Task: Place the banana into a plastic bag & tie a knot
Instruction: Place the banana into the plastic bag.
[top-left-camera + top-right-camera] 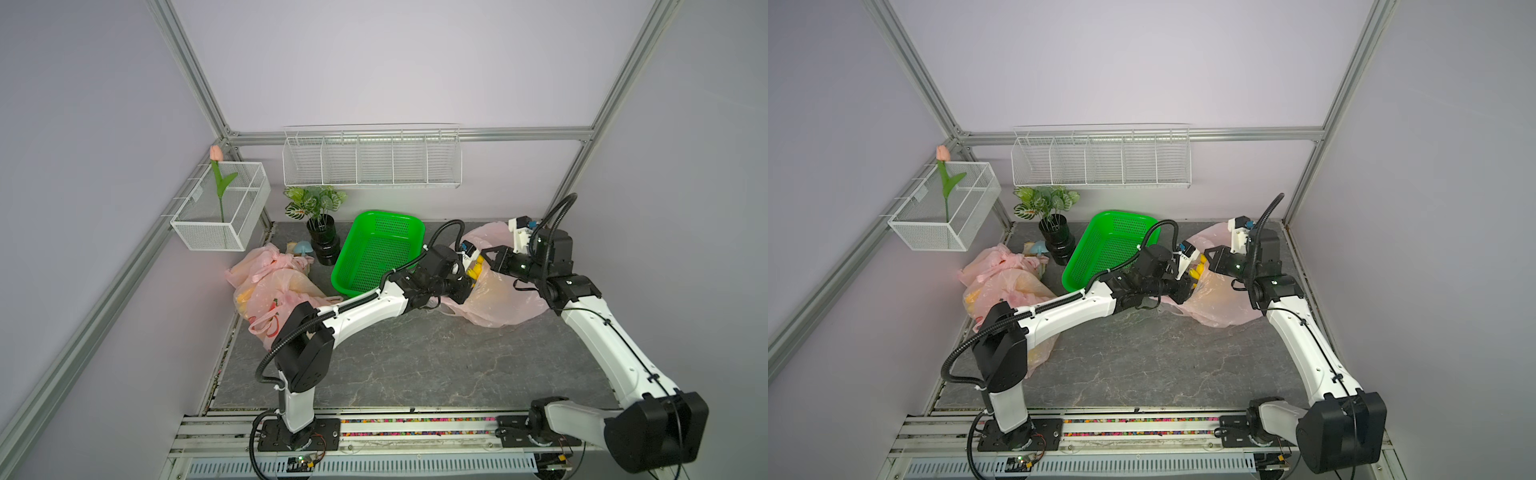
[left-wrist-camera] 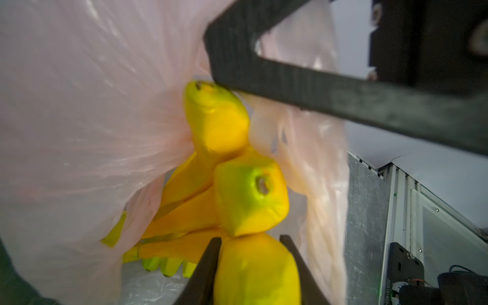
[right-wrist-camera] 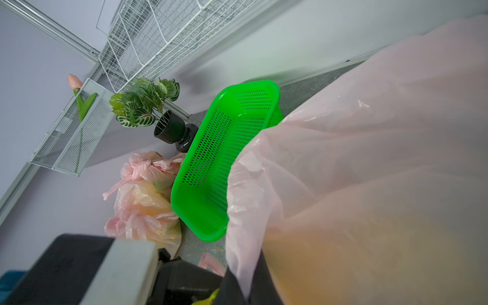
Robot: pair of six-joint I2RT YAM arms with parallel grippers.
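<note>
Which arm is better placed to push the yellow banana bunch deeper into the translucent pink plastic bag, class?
Left. The left claw is clamped on the yellow banana bunch at the mouth of the translucent pink plastic bag; the right claw pinches the bag's rim, holding it open.

The plastic bag (image 1: 503, 303) is thin pink plastic, see-through, crinkly and a bit shiny. The banana (image 2: 250, 200) is smooth and yellow with a soft shine, like plastic. The left claw (image 2: 250, 237) has dull black fingers (image 2: 208, 269). The basket (image 1: 374, 257) is shiny green plastic, full of little holes. The tabletop (image 1: 436, 361) looks like dull grey stone with thin crack lines. The wall rack (image 1: 374, 166) is thin white metal wire. The pot (image 1: 322, 235) is shiny black.
</note>
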